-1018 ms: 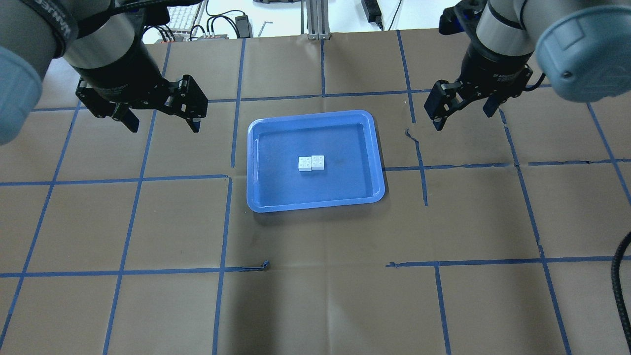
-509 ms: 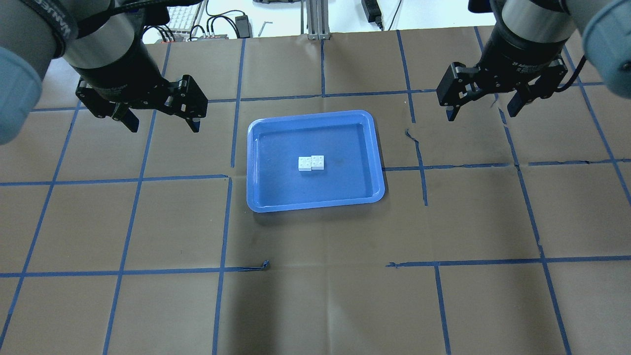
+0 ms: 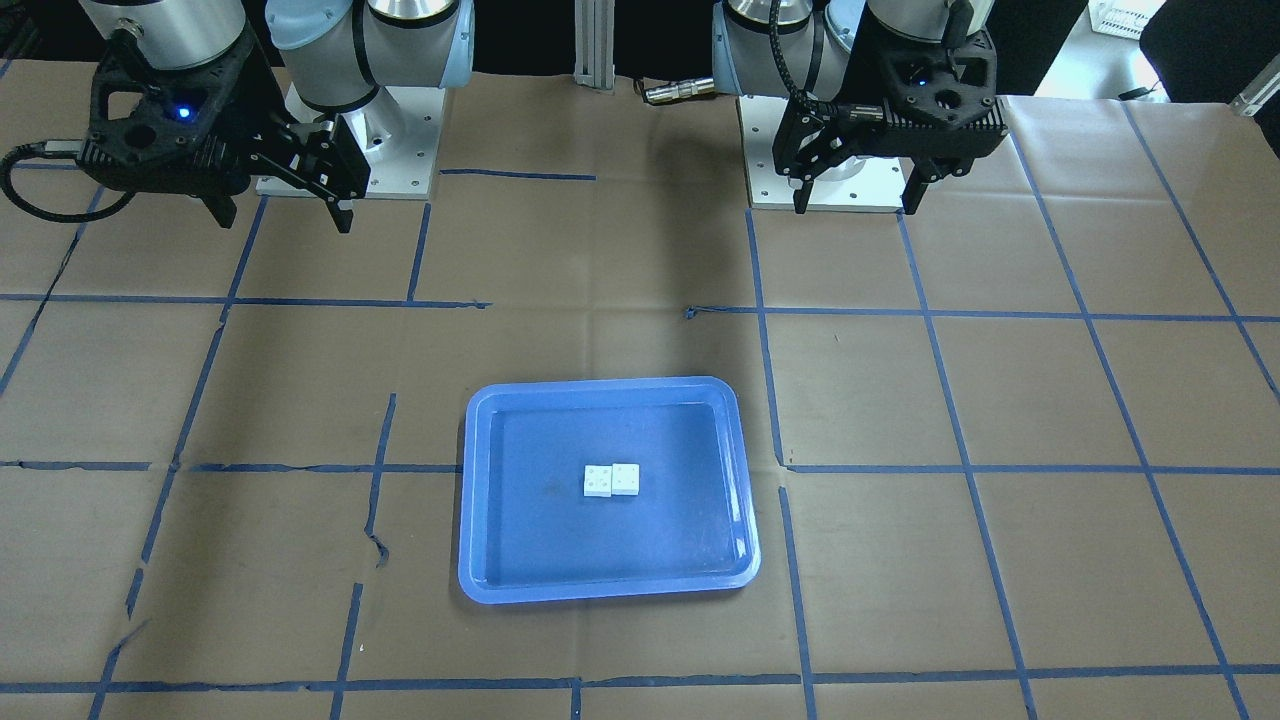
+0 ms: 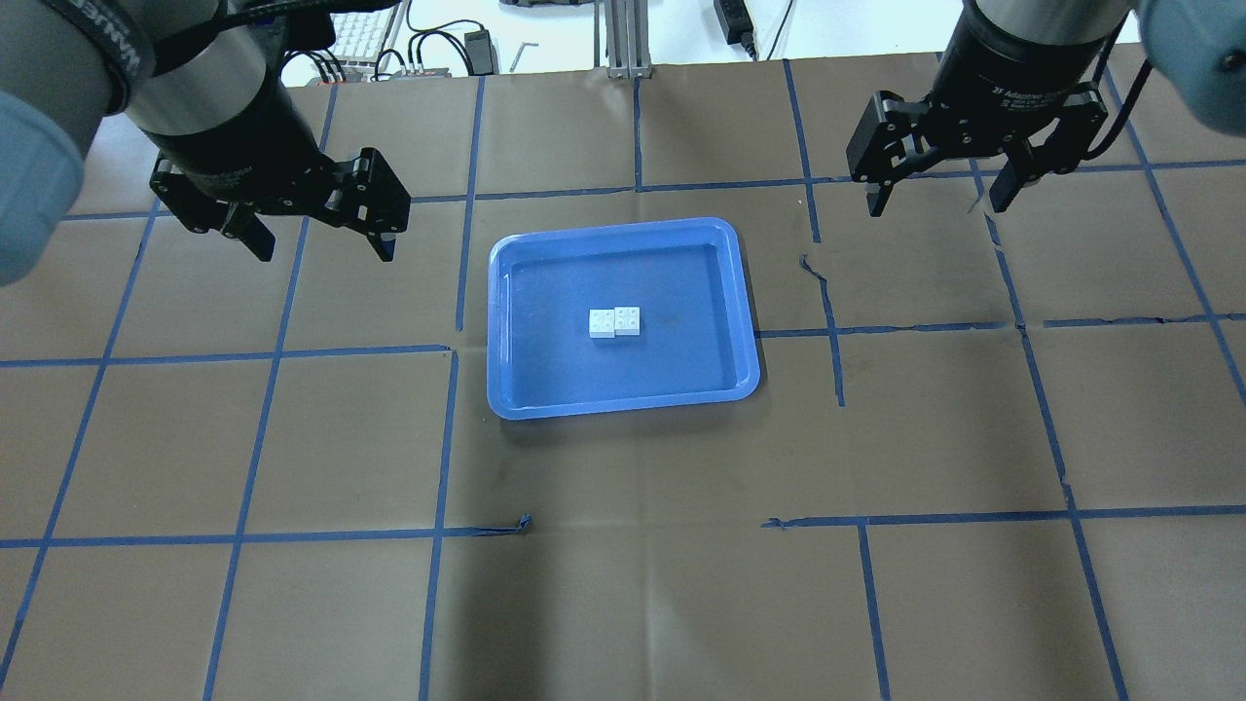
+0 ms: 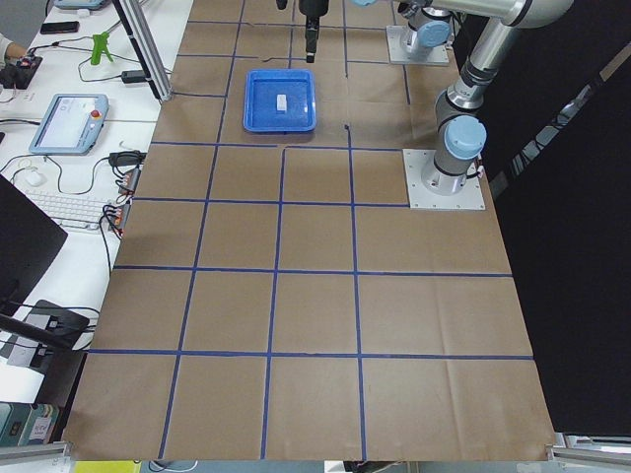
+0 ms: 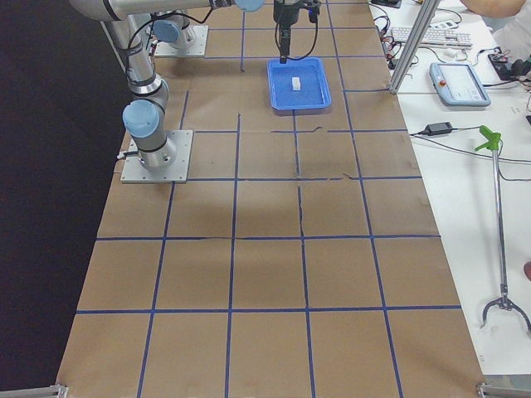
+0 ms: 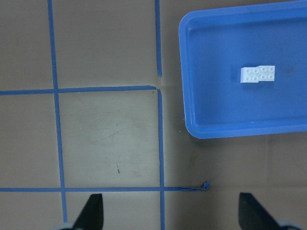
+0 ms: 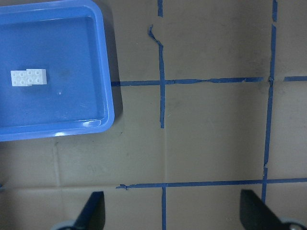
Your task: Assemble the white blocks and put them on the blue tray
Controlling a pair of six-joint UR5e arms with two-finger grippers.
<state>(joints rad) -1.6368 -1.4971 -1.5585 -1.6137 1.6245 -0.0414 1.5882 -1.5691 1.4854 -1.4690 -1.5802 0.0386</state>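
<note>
Hovering with jaws apart at the overhead view's upper corners, the left gripper (image 4: 321,243) and right gripper (image 4: 936,204) flank the blue tray (image 4: 623,407), where the white blocks (image 4: 614,322) lie joined at centre, so placing looks done and only retreat seems left.

The table (image 4: 623,604) has brown paper all over it. Blue tape lines (image 4: 243,536) cross the paper and make big squares. One end of tape (image 4: 524,524) is torn and curls up. Next to the table is a white desk (image 6: 448,191). On it lie a white keyboard (image 5: 74,209), a mouse (image 5: 36,177) and a grey screen box (image 5: 69,123) with a red button. A long grabber stick (image 6: 496,224) with a green handle lies there too. A metal post (image 6: 411,46) leans nearby.
</note>
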